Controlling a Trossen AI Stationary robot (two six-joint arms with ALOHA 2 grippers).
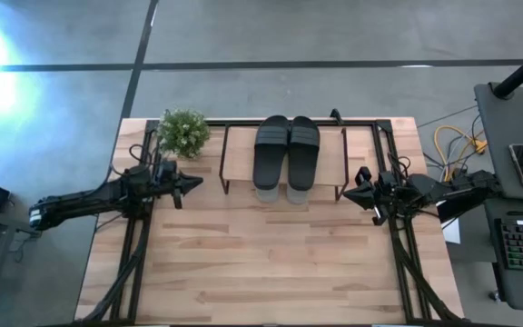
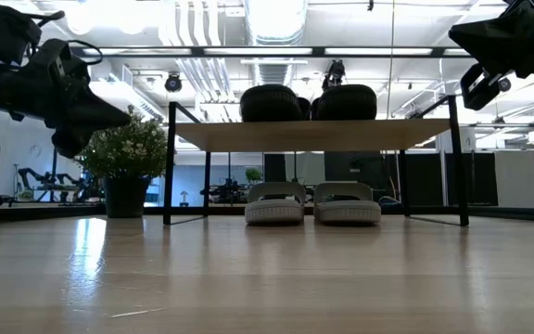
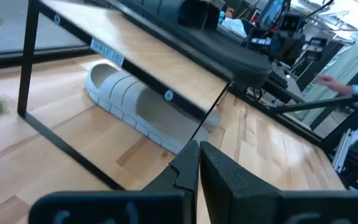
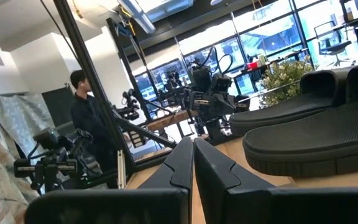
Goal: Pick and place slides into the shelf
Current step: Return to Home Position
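The shelf (image 1: pixel 240 156), a light wood board on thin black wire legs, stands at the table's far side. The black pair of slides (image 1: pixel 286 150) lies side by side on its top board, also in the low view (image 2: pixel 309 102). The pale grey-green pair (image 2: pixel 313 203) sits on the tabletop under the board; both pale slides show in the left wrist view. My left gripper (image 1: pixel 195 183) hovers shut left of the shelf. My right gripper (image 1: pixel 350 193) hovers shut right of it, beside the black slides (image 4: pixel 316 134).
A potted green plant (image 1: pixel 183 132) stands at the shelf's far left corner. Black frame rails (image 1: pixel 398 245) run along both sides of the table. The near half of the tabletop (image 1: pixel 271 263) is bare wood. A person (image 4: pixel 86 118) stands in the room beyond the table.
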